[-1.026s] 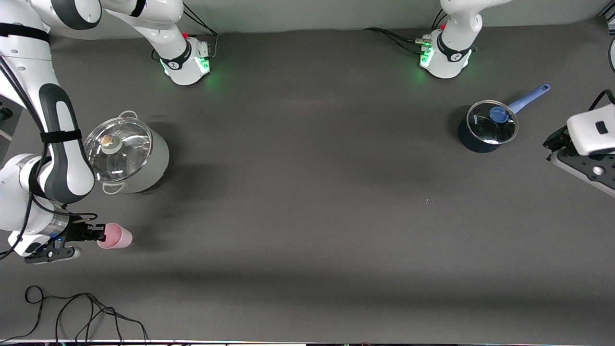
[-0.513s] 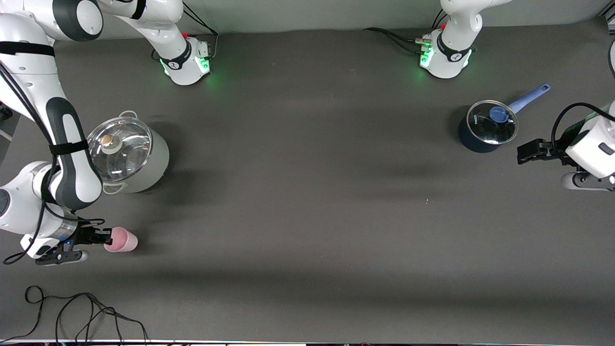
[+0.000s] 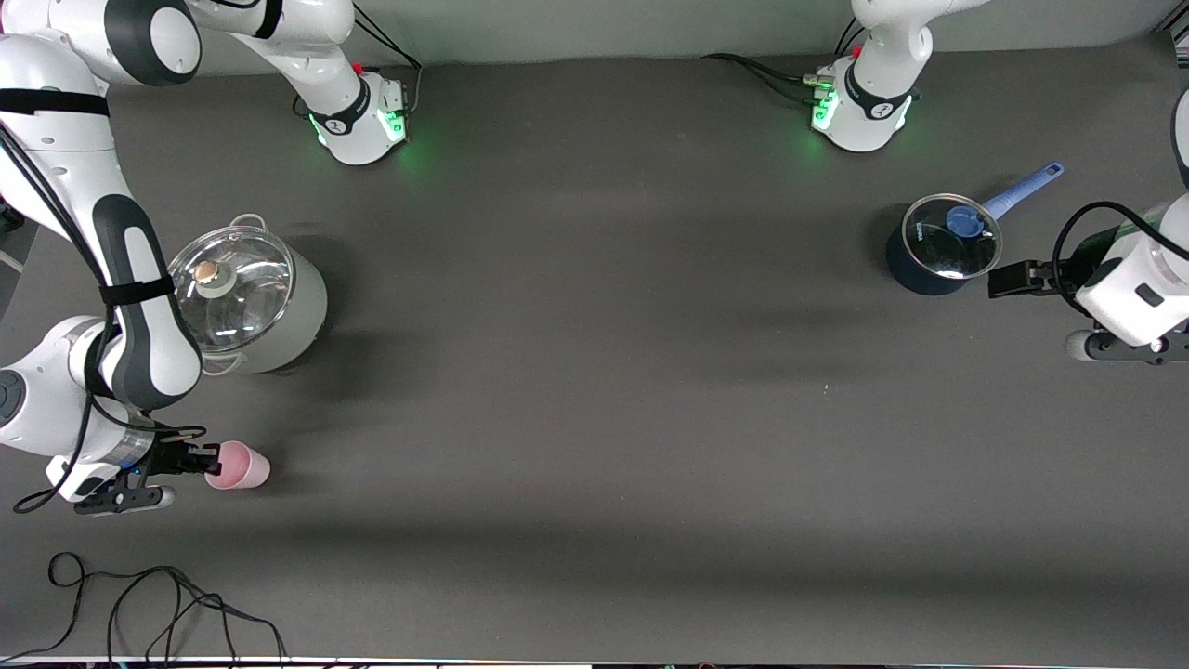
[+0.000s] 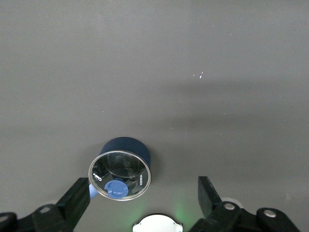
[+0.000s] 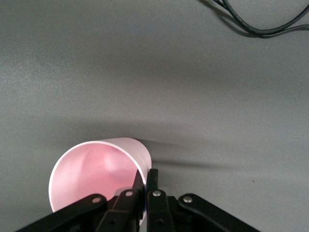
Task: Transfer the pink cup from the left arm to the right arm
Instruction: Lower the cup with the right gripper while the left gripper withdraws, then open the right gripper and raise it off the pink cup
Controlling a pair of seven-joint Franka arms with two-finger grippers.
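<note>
The pink cup (image 3: 243, 467) (image 5: 94, 169) is held on its side low over the table, near the right arm's end. My right gripper (image 3: 210, 458) (image 5: 146, 175) is shut on its rim, one finger inside the mouth and one outside. The cup's base points toward the middle of the table. My left gripper (image 3: 1001, 279) (image 4: 143, 186) is open and holds nothing. It hovers beside the blue saucepan at the left arm's end, and its two black fingers (image 4: 77, 193) stand wide apart.
A large steel pot with a glass lid (image 3: 246, 302) stands close to the right arm's forearm. A blue saucepan (image 3: 940, 246) (image 4: 123, 166) with a glass lid and a long handle sits by the left gripper. A black cable (image 3: 139, 604) (image 5: 256, 21) lies near the front edge.
The right gripper has carried the pink cup a little toward the middle of the table. The left arm has swung in from the table's end, and its open gripper now points at the blue saucepan.
</note>
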